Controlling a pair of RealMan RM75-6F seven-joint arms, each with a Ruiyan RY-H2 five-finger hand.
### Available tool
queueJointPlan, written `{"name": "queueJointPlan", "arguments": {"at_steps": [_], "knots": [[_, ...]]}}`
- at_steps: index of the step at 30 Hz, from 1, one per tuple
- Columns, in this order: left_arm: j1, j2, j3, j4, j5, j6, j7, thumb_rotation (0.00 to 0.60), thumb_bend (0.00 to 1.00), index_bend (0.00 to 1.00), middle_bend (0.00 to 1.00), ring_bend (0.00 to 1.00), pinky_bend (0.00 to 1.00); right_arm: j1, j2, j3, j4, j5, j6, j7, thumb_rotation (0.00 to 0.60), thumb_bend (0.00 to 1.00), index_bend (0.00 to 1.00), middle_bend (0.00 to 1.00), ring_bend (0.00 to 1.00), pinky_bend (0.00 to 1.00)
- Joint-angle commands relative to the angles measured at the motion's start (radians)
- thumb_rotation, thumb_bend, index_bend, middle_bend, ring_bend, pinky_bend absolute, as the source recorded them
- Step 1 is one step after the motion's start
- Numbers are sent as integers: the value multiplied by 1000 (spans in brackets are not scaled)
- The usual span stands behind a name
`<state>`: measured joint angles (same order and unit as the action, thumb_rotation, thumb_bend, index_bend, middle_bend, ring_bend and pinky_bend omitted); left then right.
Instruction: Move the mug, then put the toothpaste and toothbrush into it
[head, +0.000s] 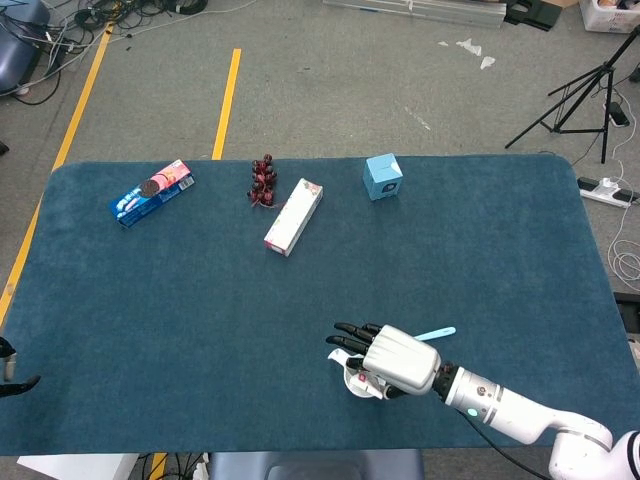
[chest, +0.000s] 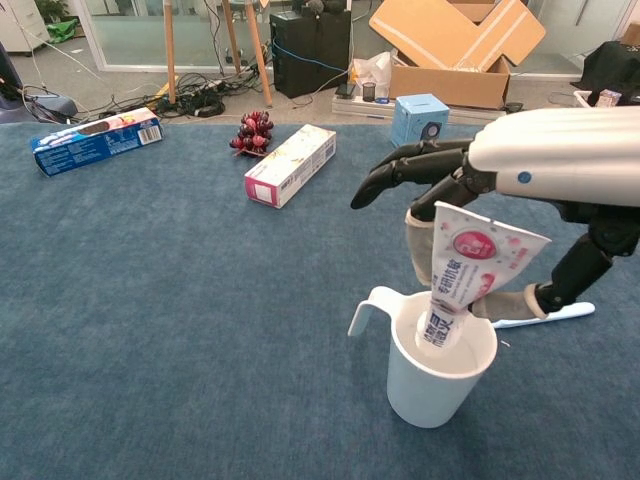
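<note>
Your right hand (chest: 520, 190) pinches the toothpaste (chest: 462, 270) around its middle, other fingers (chest: 400, 170) stretched out above; the tube hangs cap-down with its lower end inside the white mug (chest: 437, 375) directly beneath them. The toothbrush (chest: 560, 313) lies on the table (chest: 150, 300) just behind your fingers. Your left hand is at the left edge of the table.

Blue-carpeted table (head: 200, 330), things scattered along the far edge and one cluster near the front.
Far side: biscuit pack (head: 151, 193) at left, then grapes (head: 263, 181), a white carton (head: 293, 216) angled just beside them, a blue box (head: 383, 176) further right. Near front: white mug (chest: 440, 372) standing upright, a toothbrush (chest: 545, 315) lying just beyond it.
</note>
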<state>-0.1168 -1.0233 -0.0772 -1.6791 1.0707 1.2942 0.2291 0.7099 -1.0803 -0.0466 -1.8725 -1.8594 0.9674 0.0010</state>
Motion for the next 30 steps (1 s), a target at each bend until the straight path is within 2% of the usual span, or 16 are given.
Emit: {"name": "queueJointPlan", "arguments": {"at_steps": [1, 17, 30], "knots": [[0, 0, 0, -1, 0, 0, -1, 600, 0, 883, 478, 425, 555, 6, -21, -2, 22, 8, -10, 13, 600, 246, 612, 153, 41, 328], [1, 3, 1, -2, 3, 1, -5, 600, 0, 883, 478, 425, 555, 46, -119, -10, 134, 37, -40, 98, 600, 246, 612, 153, 41, 328], [2, 5, 1, -4, 5, 1, -8, 600, 0, 883, 478, 425, 555, 70, -169, -25, 177, 45, -54, 122, 600, 246, 612, 153, 41, 328]]}}
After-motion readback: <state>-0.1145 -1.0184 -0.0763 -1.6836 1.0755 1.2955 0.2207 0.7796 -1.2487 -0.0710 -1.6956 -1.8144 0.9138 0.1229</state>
